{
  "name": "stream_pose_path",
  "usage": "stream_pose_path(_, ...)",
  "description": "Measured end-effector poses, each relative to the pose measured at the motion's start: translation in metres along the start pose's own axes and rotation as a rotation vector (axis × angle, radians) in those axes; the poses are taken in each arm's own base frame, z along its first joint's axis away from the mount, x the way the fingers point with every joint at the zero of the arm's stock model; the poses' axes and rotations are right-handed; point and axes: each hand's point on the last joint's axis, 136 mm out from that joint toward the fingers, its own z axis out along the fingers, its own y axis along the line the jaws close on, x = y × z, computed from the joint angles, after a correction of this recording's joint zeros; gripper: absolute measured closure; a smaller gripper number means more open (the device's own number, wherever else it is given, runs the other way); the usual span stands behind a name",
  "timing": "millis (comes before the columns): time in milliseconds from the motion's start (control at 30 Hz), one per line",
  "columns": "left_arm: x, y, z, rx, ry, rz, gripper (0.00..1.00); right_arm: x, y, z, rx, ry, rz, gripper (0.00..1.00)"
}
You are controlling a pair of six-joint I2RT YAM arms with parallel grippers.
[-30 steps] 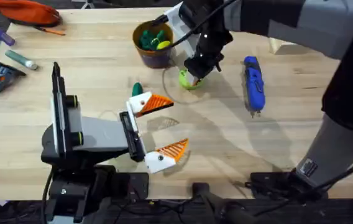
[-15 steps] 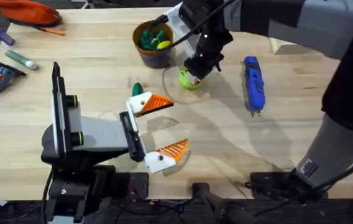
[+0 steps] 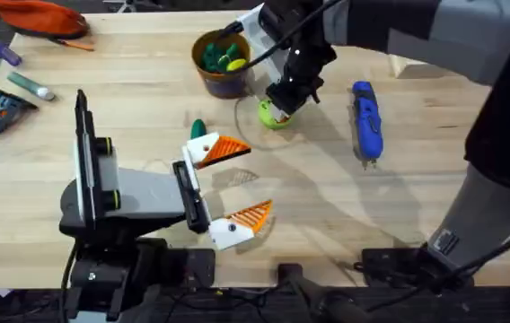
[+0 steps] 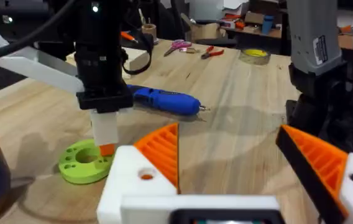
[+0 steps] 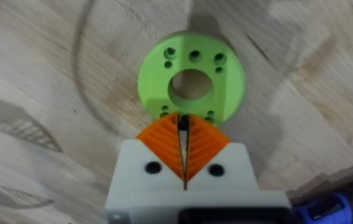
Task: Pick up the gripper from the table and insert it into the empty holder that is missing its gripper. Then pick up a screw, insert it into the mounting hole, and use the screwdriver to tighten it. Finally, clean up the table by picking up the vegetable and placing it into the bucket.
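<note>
Right gripper [image 5: 183, 134] sits at the near rim of the flat lime-green disc [image 5: 191, 78], ribbed orange pads pressed together, a small dark thing pinched at the tips, identity unclear. Blue screwdriver [image 3: 366, 120] lies to its right. Left gripper [image 3: 228, 187] spread wide, empty.

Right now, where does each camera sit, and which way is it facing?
Overhead: above the arm bases, looking down and forward at the table; both arms show.
Left wrist: on the left arm, low, facing the right gripper and the screwdriver; its open jaws frame the view.
Right wrist: looking straight down past its shut jaws.
All three views share the green disc.
</note>
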Motion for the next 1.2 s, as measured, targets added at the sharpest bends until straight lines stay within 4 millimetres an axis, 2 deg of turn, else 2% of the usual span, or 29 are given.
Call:
stream_pose_path(367,0.000,0.000,0.000,0.000,0.000,0.000,0.015,0.007,-0.002,-0.008,0.014,0.033,0.002,0.994)
stream_pose_path(500,0.000,0.000,0.000,0.000,0.000,0.000,0.015,0.006,-0.002,-0.032,0.025,0.012,0.000,0.995)
stream_pose_path(633,0.000,0.000,0.000,0.000,0.000,0.000,0.015,-0.009,-0.002,-0.071,0.042,-0.074,-0.004,0.995)
stream_pose_path(700,0.000,0.000,0.000,0.000,0.000,0.000,0.015,-0.015,-0.002,-0.083,0.047,-0.104,-0.005,0.995)
stream_pose_path(1000,0.000,0.000,0.000,0.000,0.000,0.000,0.016,-0.012,-0.001,-0.100,0.046,-0.095,-0.005,0.995)
stream_pose_path(1200,0.000,0.000,0.000,0.000,0.000,0.000,0.015,-0.018,0.000,-0.128,0.052,-0.132,-0.023,0.995)
